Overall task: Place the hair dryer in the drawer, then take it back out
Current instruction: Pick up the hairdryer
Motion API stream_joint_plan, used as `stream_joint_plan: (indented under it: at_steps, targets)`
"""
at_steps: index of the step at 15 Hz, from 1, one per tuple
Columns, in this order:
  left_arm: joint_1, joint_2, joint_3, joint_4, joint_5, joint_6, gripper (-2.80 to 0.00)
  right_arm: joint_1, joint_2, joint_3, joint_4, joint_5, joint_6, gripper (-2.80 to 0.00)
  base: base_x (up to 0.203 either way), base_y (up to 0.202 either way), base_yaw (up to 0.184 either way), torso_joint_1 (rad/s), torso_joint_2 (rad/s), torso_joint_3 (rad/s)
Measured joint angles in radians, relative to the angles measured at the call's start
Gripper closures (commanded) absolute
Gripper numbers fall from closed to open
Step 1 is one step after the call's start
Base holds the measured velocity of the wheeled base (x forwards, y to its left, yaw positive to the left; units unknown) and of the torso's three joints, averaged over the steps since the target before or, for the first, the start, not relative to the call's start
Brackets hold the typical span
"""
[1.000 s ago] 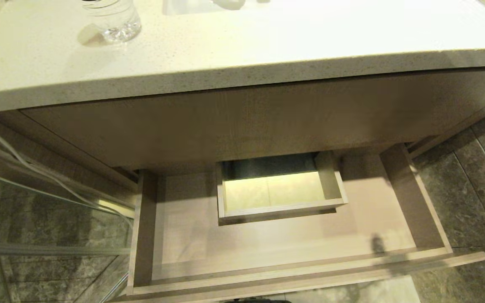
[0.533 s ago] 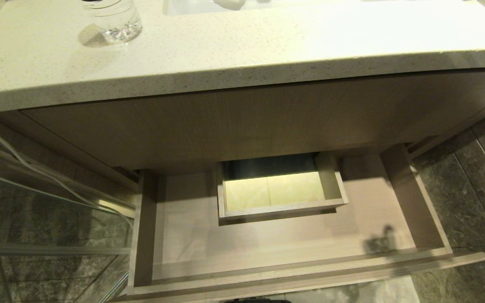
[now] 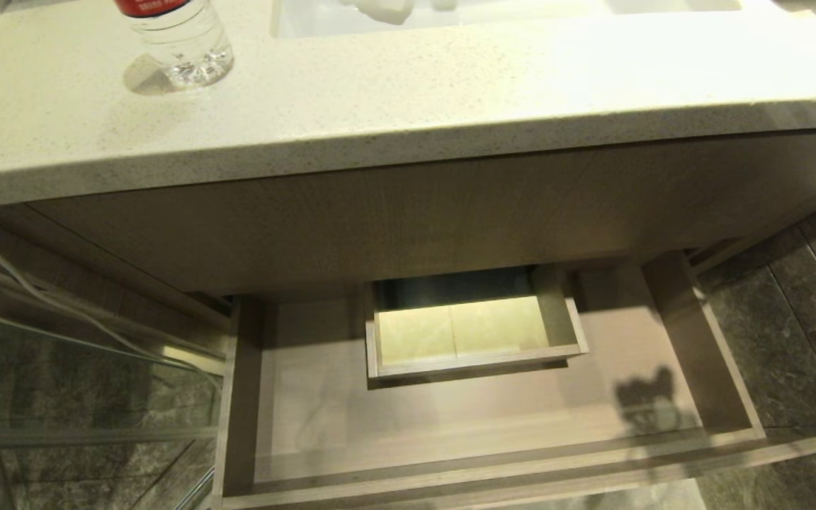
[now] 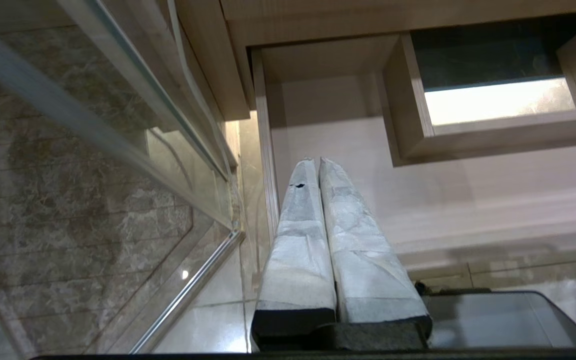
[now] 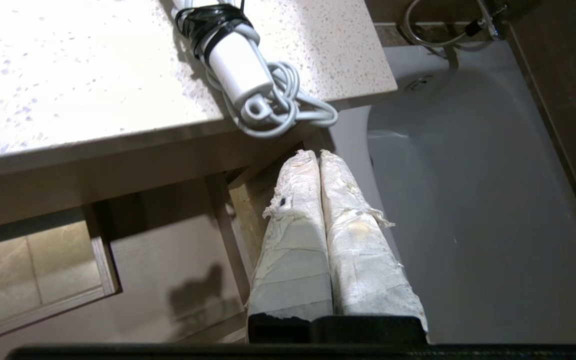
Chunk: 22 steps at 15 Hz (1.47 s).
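Observation:
The drawer [image 3: 450, 418] stands pulled out under the counter, and its wood-grain floor is bare. The hair dryer [image 5: 238, 65] lies on the counter's corner in the right wrist view. Only its white handle, the black tie and the looped white cord show there. My right gripper [image 5: 313, 152] is shut and holds nothing. It hangs just below that counter corner, outside the drawer's [image 5: 168, 250] right wall. It throws a shadow on the drawer floor. My left gripper [image 4: 314, 160] is shut and holds nothing, above the left wall of the drawer [image 4: 468, 190].
A boxed cut-out [image 3: 465, 333] sits at the drawer's back middle. A water bottle [image 3: 178, 39] and a sink [image 3: 450, 14] are on the counter. A glass panel [image 3: 61, 397] stands at the left. A grey bathtub [image 5: 468, 200] lies to the right of the cabinet.
The head view has tilted up a little, so the counter and drawer sit lower in the picture. The right gripper's shadow on the drawer floor has grown and crept further in.

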Motion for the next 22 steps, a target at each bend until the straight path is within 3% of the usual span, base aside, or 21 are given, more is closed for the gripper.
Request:
stream_joint_plan:
  at_steps: [9,22]
  targets:
    - [0.001,0.0,0.0,0.0,0.0,0.0,0.0,-0.023,0.037,0.0,-0.005,-0.017,-0.002,0.0,0.0,0.0,0.0,0.358,-0.09,0.258]
    - [0.0,0.0,0.0,0.0,0.0,0.0,0.0,-0.018,0.178,-0.105,-0.035,-0.007,0.0,0.0,0.0,0.0,0.0,0.02,-0.01,0.014]
